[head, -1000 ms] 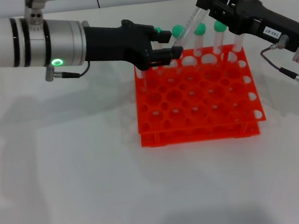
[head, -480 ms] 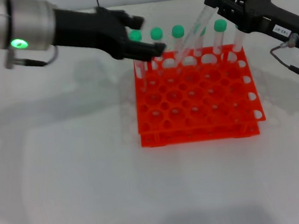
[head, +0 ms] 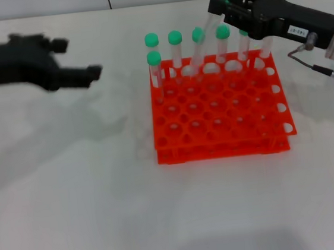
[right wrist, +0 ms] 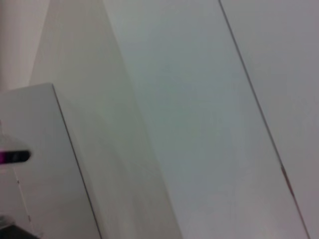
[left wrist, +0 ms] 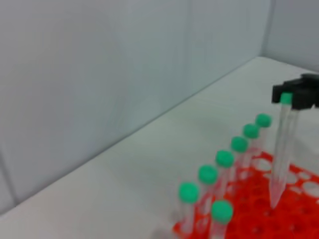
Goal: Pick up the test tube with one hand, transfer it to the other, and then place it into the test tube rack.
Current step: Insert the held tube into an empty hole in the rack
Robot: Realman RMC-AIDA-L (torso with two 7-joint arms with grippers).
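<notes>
The test tube [head: 207,31] is a clear slender tube that slants down from my right gripper [head: 221,6], which is shut on its green-capped top end. Its lower tip reaches the back row of the orange-red test tube rack [head: 217,151]. In the left wrist view the same tube [left wrist: 280,149] hangs from the right gripper [left wrist: 298,95], its tip just over the rack [left wrist: 301,199]. My left gripper [head: 79,59] is open and holds nothing, well to the left of the rack above the table. The right wrist view shows only wall.
Several green-capped tubes [head: 174,38] stand upright in the rack's back row, and one more [head: 154,59] stands in the second row at the left corner. They also show as a line of caps [left wrist: 224,158]. A white table [head: 73,200] lies around the rack.
My left gripper has pulled away from the rack's back left corner, far to the left. The right gripper has shifted slightly left with the tube, whose tip now sits lower at the back row.
</notes>
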